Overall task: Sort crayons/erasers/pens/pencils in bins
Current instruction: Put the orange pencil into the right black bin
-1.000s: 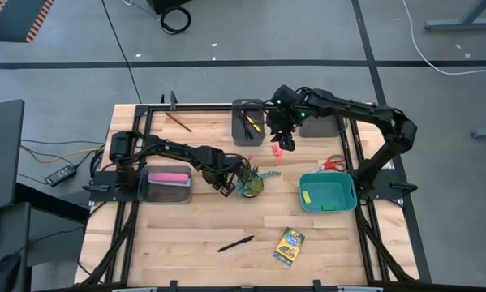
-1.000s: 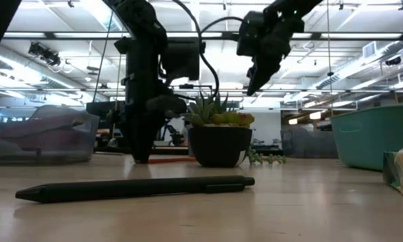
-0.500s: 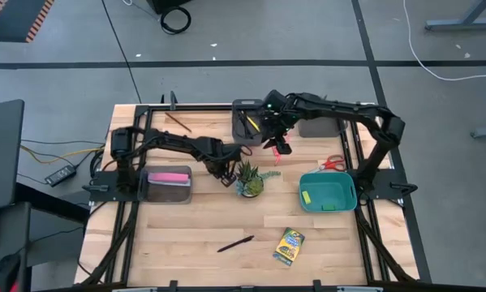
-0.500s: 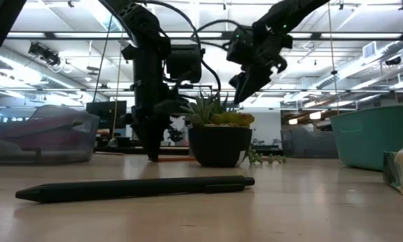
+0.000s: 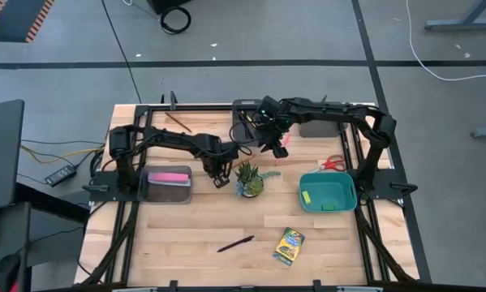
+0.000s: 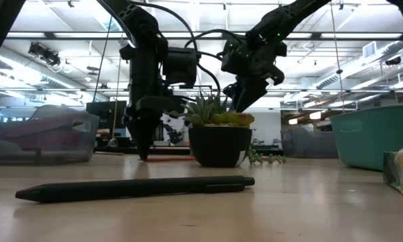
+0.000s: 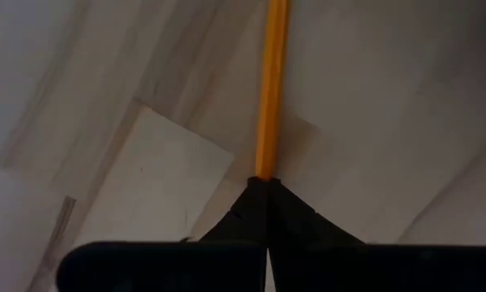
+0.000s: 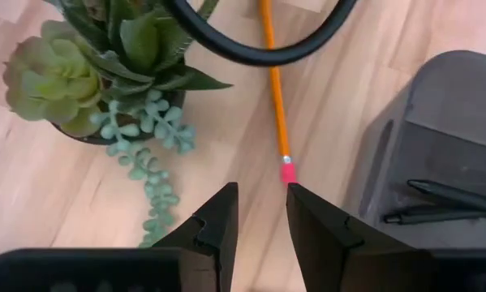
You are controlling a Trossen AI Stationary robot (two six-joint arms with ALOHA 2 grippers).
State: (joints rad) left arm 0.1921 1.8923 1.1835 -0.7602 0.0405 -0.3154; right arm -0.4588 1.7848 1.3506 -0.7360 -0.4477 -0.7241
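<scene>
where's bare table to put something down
Free: the near left corner, left of the black pen, and the strip between the plant and the crayon box. Crowded: the far middle, where both hands meet around the plant, orange pencil and dark bin.

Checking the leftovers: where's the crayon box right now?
High view: the crayon box lies flat near the table's front edge, right of the loose black pen and in front of the teal bin.

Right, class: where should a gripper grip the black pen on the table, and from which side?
Probably mid-barrel on the pen, from straight above, jaws across it: it lies flat and thin on the table, nothing touching it.
</scene>
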